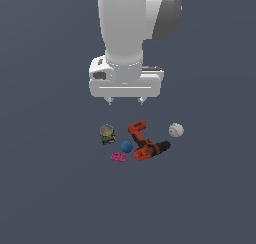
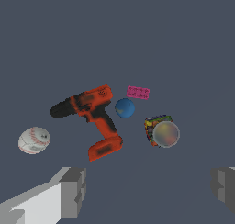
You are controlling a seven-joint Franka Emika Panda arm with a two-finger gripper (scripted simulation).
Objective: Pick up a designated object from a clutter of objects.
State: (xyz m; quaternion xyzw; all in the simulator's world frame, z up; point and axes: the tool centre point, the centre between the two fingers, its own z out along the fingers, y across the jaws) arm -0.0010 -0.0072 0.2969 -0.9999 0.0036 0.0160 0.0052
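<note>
The pink brick [image 1: 118,157] is small, flat, magenta and studded. It lies on the grey floor at the front of the clutter, just below the blue ball [image 1: 127,147] in the exterior view. It also shows in the wrist view [image 2: 138,92], next to the blue ball [image 2: 125,108]. My gripper [image 1: 125,101] hangs high above the clutter, open and empty, fingers pointing down. In the wrist view my fingertips [image 2: 73,191] are spread wide apart, well clear of every object.
An orange-and-black power drill [image 1: 145,142] lies on its side at the exterior view's right of the ball. A white baseball [image 1: 176,130] sits further right. A multicoloured can [image 1: 107,134] stands upright at the left. In the wrist view: drill [image 2: 92,117], baseball [image 2: 34,140], can [image 2: 161,131].
</note>
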